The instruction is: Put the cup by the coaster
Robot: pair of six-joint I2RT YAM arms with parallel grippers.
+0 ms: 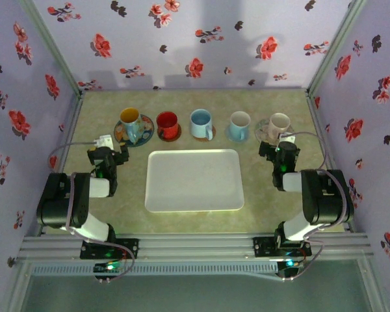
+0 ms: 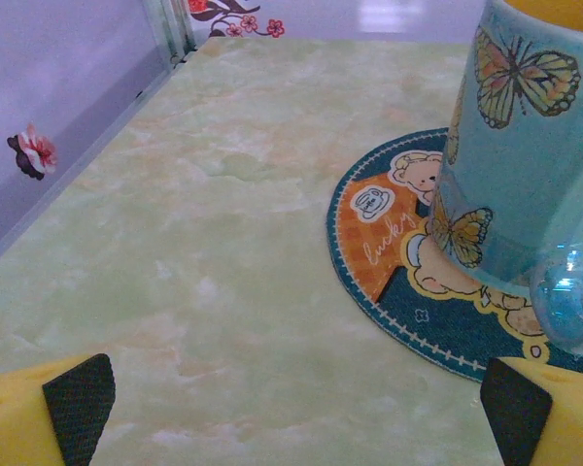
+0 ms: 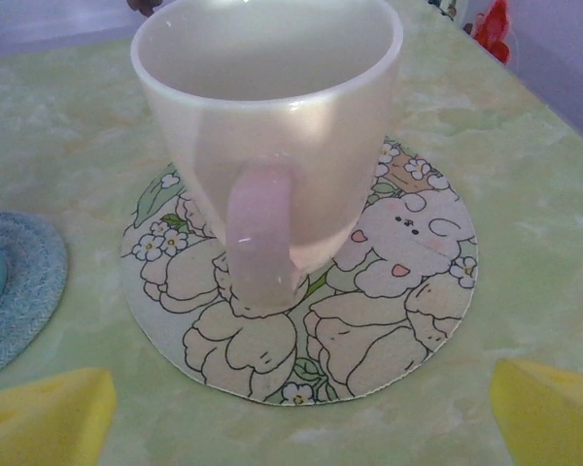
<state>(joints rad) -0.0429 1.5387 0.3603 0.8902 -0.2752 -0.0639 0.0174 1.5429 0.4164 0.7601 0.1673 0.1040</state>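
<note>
Five cups stand in a row at the back, each on its own coaster. At the left, a blue butterfly cup with a yellow inside sits on a dark blue cartoon coaster. My left gripper is open just in front of it, touching nothing. At the right, a pale pink cup sits on a flowered bunny coaster, handle towards me. My right gripper is open just short of that coaster, nothing between its fingers.
Between them stand a red cup, a light blue cup and a pale cup. A white tray lies mid-table between the arms. Flowered walls close in the left, back and right sides. A blue woven coaster lies left of the pink cup.
</note>
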